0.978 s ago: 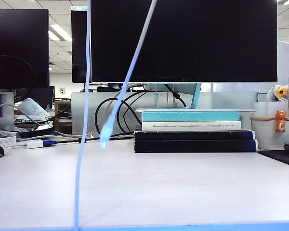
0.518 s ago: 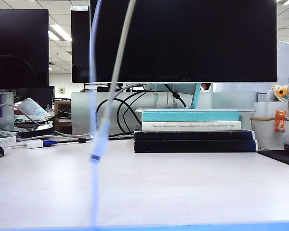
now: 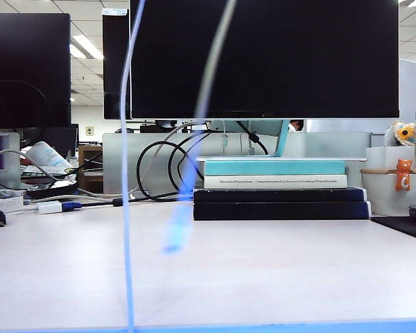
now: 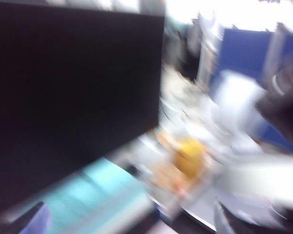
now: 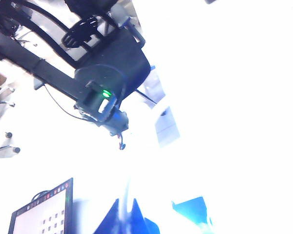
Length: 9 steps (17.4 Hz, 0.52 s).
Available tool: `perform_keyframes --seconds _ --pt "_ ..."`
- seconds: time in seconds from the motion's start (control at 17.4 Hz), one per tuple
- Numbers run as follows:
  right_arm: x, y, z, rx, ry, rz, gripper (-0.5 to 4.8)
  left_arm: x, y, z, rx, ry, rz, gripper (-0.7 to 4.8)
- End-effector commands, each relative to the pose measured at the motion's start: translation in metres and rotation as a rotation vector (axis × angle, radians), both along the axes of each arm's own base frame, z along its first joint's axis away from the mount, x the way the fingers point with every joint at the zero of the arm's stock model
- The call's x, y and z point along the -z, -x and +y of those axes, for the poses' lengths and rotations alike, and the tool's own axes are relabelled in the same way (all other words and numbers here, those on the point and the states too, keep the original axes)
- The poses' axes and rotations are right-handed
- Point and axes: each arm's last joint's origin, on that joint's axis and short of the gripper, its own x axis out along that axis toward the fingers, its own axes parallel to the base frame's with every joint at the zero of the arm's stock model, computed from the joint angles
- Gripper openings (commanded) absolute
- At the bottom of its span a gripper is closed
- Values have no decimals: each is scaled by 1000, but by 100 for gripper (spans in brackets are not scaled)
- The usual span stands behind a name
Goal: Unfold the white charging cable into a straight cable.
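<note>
- Exterior view: shows the thin, glossy white charging cable [image 3: 125, 173] hanging from above the frame in two strands in front of the wide black monitor [image 3: 263, 59]. One strand drops nearly straight past the front edge of the pale desk [image 3: 277, 270]. The other slants down to a motion-blurred plug end [image 3: 173, 236] hanging free in front of the desk. Shows neither gripper. Looks light, limp and slippery, so likely to swing and slide through a loose pinch; best taken close behind a plug end, where the stiffer collar gives purchase.
- Left wrist view: heavily blurred. Shows the left gripper [image 4: 127, 224] with its dark fingertips [image 4: 27, 222] spread wide at the frame's corners and nothing between them. Points roughly level towards the monitor and a teal book [image 4: 102, 195]. Shows no cable here.
- Right wrist view: washed out by glare. Shows the right gripper [image 5: 128, 219] pressed together, apparently pinching a faint pale strand of the cable [image 5: 127, 192]. Points somewhat below level, towards the black left arm [image 5: 107, 80].
</note>
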Motion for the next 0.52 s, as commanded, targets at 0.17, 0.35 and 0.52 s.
perform_keyframes --seconds 0.17,0.35,0.52 --pt "-22 -14 7 121 -109 -172 -5 -11 20 24 -53 8 -7 479" --pt "-58 -27 4 223 -265 -319 -5 -8 26 29 -62 -23 22 479" --pt "-102 -32 -1 338 -327 -485 -5 -8 29 32 -61 -28 29 479"
